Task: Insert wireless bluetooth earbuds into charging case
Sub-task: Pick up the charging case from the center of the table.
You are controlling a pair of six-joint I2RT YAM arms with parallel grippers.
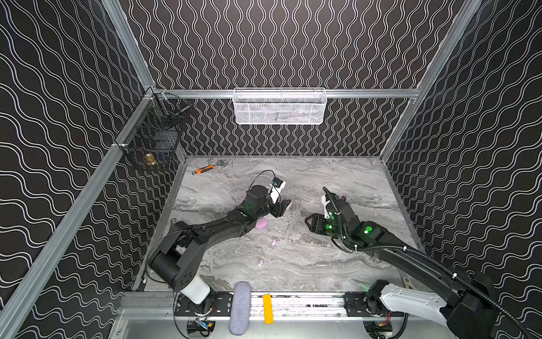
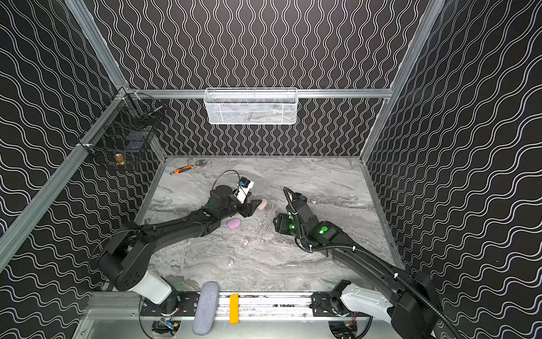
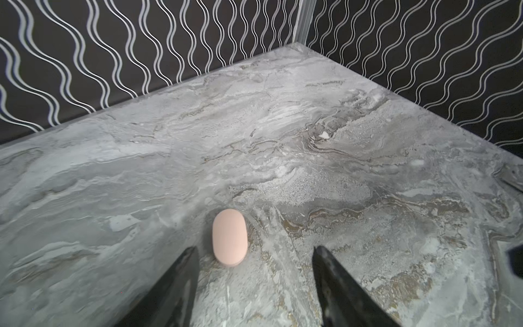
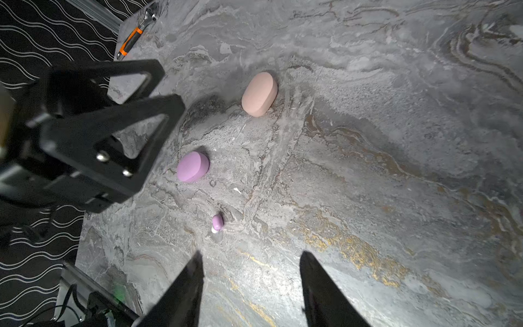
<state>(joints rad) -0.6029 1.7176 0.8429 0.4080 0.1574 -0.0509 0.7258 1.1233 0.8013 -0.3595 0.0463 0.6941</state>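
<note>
Earbuds (image 1: 274, 242) loose, left arm (image 1: 217, 226) outstretched, left end effector (image 3: 256, 248) spread beside peach case (image 3: 229, 237)

Overhead pair; wrists near peach case (image 3: 229, 237)

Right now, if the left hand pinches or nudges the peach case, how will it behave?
The peach case looks smooth and rounded, so it may squirt from the left hand if pinched off-centre. It lies flat on the table, so a nudge likely slides rather than rolls it. Small closed shell: probably rigid and light.
</note>
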